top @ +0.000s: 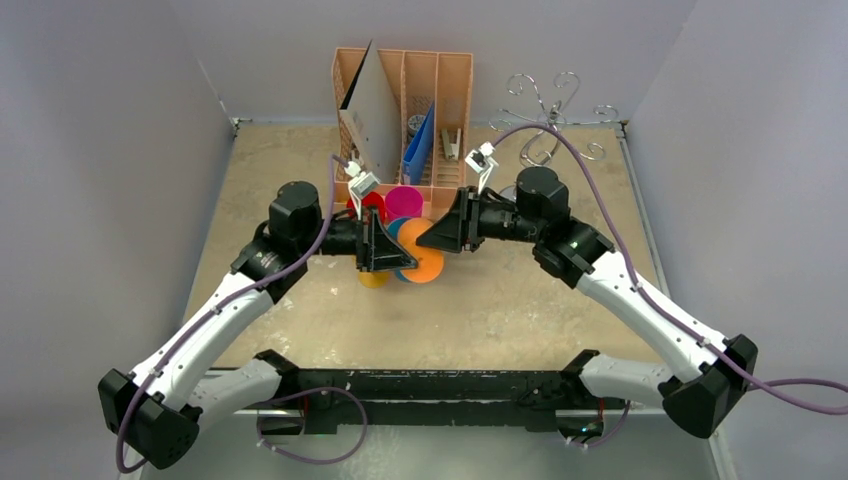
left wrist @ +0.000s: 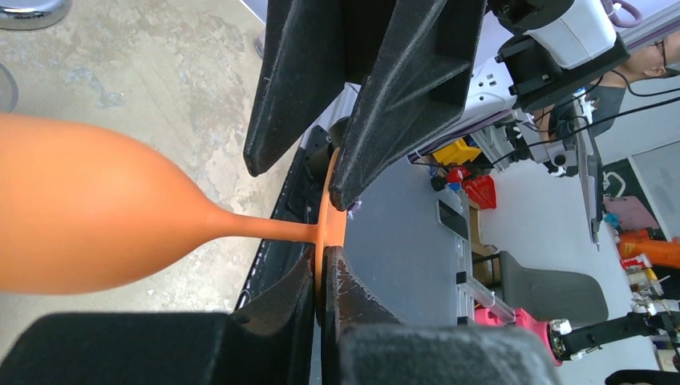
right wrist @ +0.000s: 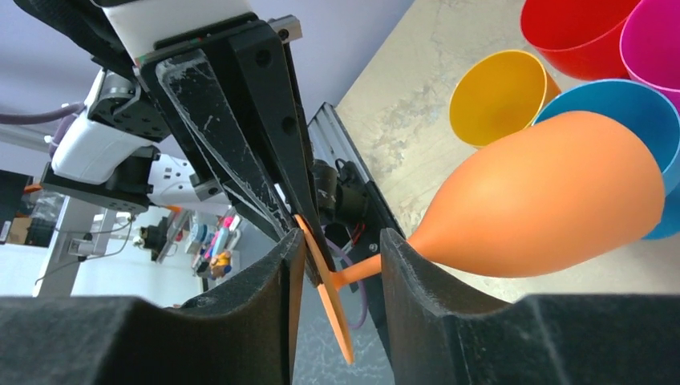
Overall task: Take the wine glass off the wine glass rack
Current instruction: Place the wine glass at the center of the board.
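Wine glass, orange and opaque, is hanging upside down over the middle of the table, well apart from the wine glass rack, which is standing at the far right corner. Its bowl is pointing down at the table, and its thin stem is running straight up to the flat round foot.

That left gripper is clamping the foot: its two dark fingers are pressing together with only the orange disc showing in the narrow slit between them.

From the right, the right gripper is reaching in to the same spot. Its jaws are standing apart, with the foot's edge and the stem sitting in the gap. The foot is lying close to one finger, but the wrist views are not showing a firm pinch.

Both arms are meeting nose to nose just near of the peach desk organiser.

On the table beneath the bowl, a yellow cup, a red cup, a magenta cup and a blue cup are clustering together. The bowl is overlapping the blue one in the right wrist view.
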### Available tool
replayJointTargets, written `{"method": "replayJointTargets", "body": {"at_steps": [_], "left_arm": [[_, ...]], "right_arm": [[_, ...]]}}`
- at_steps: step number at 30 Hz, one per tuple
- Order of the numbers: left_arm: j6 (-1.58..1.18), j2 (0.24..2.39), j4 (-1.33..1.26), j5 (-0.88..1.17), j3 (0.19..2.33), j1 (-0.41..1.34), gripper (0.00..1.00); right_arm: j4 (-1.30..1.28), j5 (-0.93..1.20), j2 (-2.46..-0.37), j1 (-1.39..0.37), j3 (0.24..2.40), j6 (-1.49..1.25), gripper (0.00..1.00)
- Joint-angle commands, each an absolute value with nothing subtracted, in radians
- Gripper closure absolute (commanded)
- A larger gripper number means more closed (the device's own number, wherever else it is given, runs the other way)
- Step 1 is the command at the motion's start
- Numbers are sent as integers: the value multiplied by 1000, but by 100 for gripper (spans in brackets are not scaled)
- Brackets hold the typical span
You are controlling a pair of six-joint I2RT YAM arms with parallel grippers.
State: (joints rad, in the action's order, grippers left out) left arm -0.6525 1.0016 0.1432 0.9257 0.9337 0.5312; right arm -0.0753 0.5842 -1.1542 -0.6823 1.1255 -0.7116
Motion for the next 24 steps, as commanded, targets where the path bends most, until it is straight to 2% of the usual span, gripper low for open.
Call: {"method": "replayJointTargets", "body": {"at_steps": [1,6,9,15,18,21,24], "left_arm": [[-624,967,101,928,955,535,100],[-649,954,49,930,941,535,100],[-669,947,16,927,934,535,100],[-705,957,-60,958,934,535,100],[-717,968,-67,975,938,535,99],[-711,981,-51,1010,941,536,80],[-663,988,47,1031,959,539,68]], "right_arm": [[-99,591,-1102,-684,1101,-721,57],[-186,638,-1048,-684,1087,-699,58],[-186,662,-1005,-685,1069,-703,64],[-156,695,-997,-684,1084,-721,99],[-111,699,-1000,-684,1088,-739,100],[-73,658,-976,-684,1080,-719,100],[-63,631,-964,-684,1080,-695,100]]}}
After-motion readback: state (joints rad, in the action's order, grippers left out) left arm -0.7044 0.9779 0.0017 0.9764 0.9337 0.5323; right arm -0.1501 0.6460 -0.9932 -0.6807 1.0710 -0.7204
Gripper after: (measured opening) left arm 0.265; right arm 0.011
